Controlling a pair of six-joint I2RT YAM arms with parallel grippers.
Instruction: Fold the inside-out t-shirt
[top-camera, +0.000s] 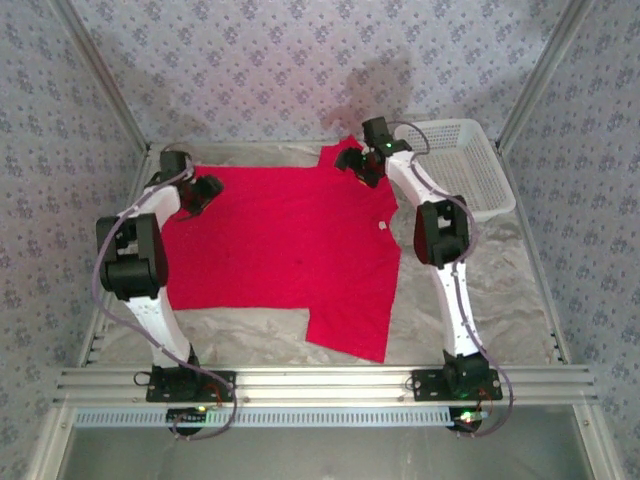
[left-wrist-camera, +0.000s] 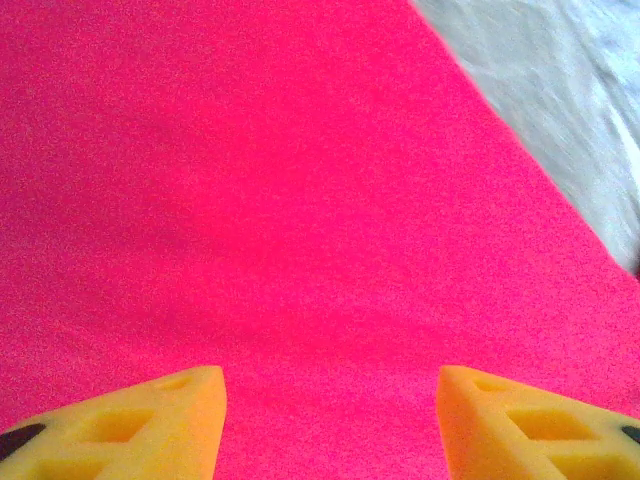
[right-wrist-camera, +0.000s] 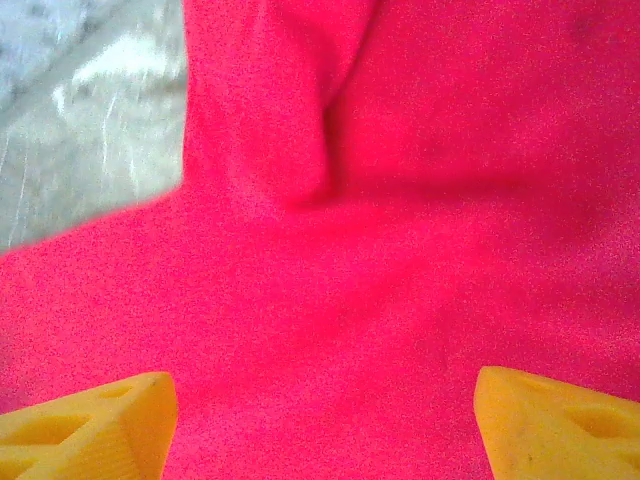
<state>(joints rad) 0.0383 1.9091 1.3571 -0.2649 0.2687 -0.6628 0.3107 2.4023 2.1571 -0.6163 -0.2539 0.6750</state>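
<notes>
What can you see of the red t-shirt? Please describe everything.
The t-shirt is plain bright red soft cloth, no print. It lies spread almost flat on the table, one sleeve at the far right and a small white tag near its right edge. A crease runs in the cloth by that sleeve. The left gripper and right gripper hang open over its far corners; whether they touch it, I cannot tell.
</notes>
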